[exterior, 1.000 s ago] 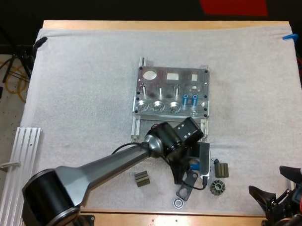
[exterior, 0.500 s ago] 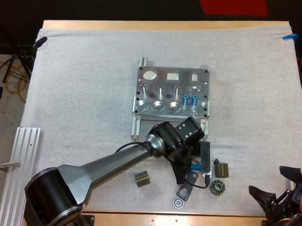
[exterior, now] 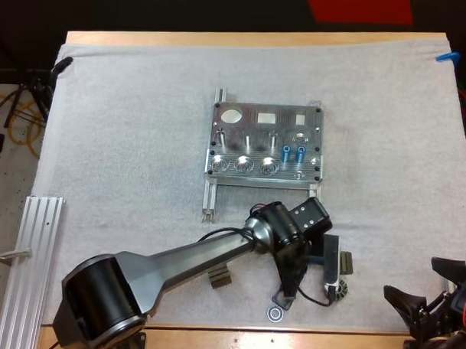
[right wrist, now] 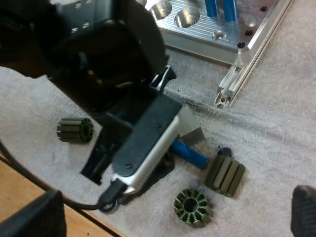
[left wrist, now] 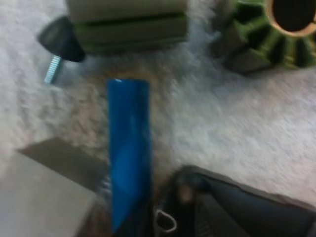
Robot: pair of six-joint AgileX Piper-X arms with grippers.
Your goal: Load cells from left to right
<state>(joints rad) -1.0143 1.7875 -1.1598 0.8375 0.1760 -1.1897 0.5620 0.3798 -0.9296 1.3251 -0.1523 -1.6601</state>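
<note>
My left gripper [exterior: 320, 258] sits over 1 blue cell [left wrist: 128, 148] lying flat on the mat [exterior: 127, 140] at the fixture's [exterior: 253, 141] 5 o'clock; I cannot tell its grip. My right gripper [exterior: 413, 279] gapes, empty.

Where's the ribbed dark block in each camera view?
High view: ribbed dark block on the mat, just beyond the toothed round part.
Left wrist view: block past the blue cylinder's end.
Right wrist view: block at the blue cylinder's end.
Shared landmark: the toothed round part beside it.
</note>
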